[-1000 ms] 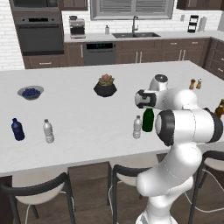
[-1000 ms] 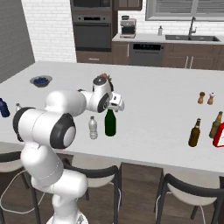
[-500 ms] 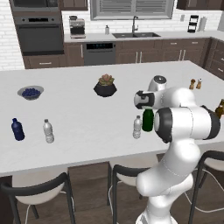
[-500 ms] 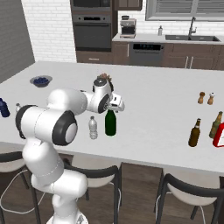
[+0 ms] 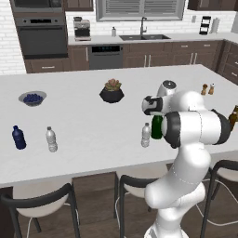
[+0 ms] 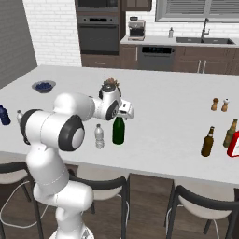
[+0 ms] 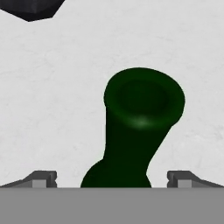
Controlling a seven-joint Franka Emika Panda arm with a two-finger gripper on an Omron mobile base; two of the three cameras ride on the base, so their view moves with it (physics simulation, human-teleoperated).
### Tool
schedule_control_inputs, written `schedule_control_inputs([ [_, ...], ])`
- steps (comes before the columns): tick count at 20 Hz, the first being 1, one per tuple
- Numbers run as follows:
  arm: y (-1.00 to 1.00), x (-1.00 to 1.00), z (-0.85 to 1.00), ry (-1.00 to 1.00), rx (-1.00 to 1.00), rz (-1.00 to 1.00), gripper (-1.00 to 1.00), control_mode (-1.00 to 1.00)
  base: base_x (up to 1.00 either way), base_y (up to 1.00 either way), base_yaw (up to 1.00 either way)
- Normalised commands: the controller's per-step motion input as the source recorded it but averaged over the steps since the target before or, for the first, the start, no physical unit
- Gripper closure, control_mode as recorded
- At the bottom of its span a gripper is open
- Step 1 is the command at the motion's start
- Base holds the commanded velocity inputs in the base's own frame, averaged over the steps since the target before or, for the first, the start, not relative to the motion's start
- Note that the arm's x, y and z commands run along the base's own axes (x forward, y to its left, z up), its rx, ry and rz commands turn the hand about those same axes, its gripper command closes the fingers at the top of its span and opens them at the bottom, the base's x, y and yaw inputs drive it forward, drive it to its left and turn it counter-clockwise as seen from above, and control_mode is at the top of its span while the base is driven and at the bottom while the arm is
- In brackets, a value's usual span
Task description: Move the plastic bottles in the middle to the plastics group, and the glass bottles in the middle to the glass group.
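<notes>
In your left base view, the green wine bottle [image 5: 156,127] stands upright on the worktop [image 5: 93,116], beside the small clear plastic bottle [image 5: 146,135]. In the right base view, the gripper [image 6: 122,113] hovers directly above that bottle's neck. In the hand view, you look straight down onto the bottle's mouth, ahead of the widely spread fingertips [image 7: 42,178] and right of their middle, not touching it.

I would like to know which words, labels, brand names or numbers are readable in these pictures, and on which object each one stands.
No text can be read.
Green wine bottle: no label showing.
Small clear bottle beside it: no print readable.
Brown bottles at the counter's right end: too small to tell.
Red item at the picture's edge: cut off, nothing readable.
Oven and coffee machine: too blurred for any marks.
</notes>
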Motion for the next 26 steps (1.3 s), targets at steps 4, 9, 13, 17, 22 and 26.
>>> schedule_control_inputs([
  [4,0.00,0.02,-0.08,-0.02,0.00,0.00,-1.00,-1.00,0.00,0.00,0.00],
  [9,0.00,0.00,-0.07,-0.04,0.00,0.00,1.00,-1.00,0.00,0.00,0.00],
  [13,0.00,0.00,-0.01,-0.10,0.00,0.00,1.00,-1.00,0.00,0.00,0.00],
  [17,-0.07,-0.01,0.00,-0.12,0.00,0.00,1.00,-1.00,0.00,0.00,0.00],
  [22,-0.24,-0.26,0.15,-0.06,0.00,0.00,1.00,-1.00,0.00,0.00,0.00],
  [26,-0.35,-0.40,0.29,-0.06,0.00,0.00,1.00,-1.00,0.00,0.00,0.00],
])
